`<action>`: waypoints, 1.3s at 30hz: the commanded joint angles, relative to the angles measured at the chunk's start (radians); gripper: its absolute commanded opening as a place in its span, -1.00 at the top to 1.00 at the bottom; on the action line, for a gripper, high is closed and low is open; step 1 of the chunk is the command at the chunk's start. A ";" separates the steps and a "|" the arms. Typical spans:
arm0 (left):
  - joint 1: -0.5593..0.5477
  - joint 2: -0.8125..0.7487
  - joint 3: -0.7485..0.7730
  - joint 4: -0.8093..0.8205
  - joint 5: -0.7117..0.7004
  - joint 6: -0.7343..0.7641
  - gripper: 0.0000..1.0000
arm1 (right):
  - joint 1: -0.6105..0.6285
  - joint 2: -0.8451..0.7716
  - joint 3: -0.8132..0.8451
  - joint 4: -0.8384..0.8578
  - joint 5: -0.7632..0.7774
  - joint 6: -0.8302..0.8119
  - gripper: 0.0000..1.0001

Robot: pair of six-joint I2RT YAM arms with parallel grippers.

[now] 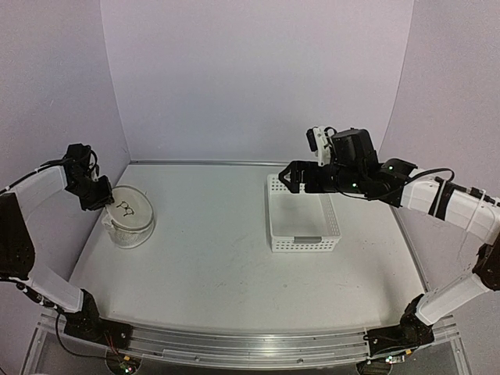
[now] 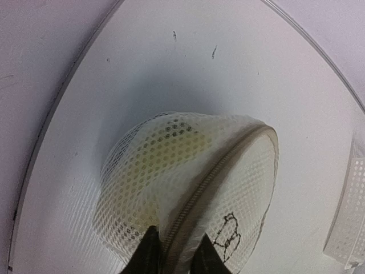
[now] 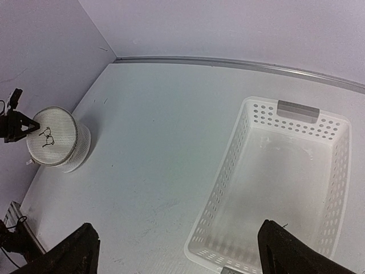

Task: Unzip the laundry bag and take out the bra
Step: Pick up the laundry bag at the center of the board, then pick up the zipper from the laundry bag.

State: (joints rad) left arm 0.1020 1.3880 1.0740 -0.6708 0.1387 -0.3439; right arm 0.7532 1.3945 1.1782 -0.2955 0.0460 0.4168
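White bench under pale lilac walls carries everything. At its left side the left gripper pinches the zipper seam on the rim of the round white mesh laundry bag, one fingertip on each side. The stretch of zipper in view looks closed. The bag sits near the left wall, its flat face with the small black bra drawing tilted upward. The right gripper hangs spread wide above the rectangular white perforated plastic basket, well apart from the bag.
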 commanded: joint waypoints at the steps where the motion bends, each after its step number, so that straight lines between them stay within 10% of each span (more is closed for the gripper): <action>1: 0.004 -0.033 0.031 0.031 0.046 0.010 0.83 | 0.001 -0.026 0.000 0.039 -0.030 0.008 -0.97; 24: -0.225 -0.215 -0.190 0.216 0.076 -0.580 1.00 | 0.152 0.220 0.107 0.082 -0.232 0.060 -0.90; 39: -0.496 -0.106 -0.199 0.471 -0.032 -0.907 1.00 | 0.207 0.407 0.289 0.070 -0.377 0.131 -0.44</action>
State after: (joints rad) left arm -0.3687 1.2579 0.8501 -0.3363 0.1501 -1.1408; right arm 0.9504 1.7802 1.3903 -0.2577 -0.2783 0.5201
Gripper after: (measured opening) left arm 0.037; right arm 0.761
